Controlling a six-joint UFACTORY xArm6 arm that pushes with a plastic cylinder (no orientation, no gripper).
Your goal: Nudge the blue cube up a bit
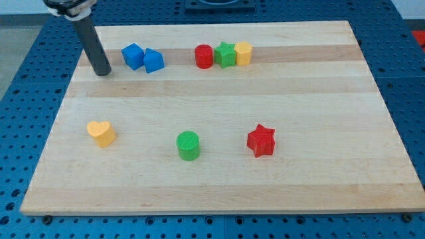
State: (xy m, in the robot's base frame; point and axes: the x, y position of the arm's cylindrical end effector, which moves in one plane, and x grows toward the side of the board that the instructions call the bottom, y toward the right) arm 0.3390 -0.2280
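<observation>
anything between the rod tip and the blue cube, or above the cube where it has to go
Nothing visible. My tip sits left of the blue cube with bare wooden board between. The other blue block touches its right side, and the board above is bare.

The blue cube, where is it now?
The blue cube sits at the view's top left, touching another blue block on its right; my tip stands left of it.

Wooden surface: blue cube touching second blue block; red cylinder, green star, yellow block in a touching row; yellow heart, green cylinder, red star apart.
</observation>
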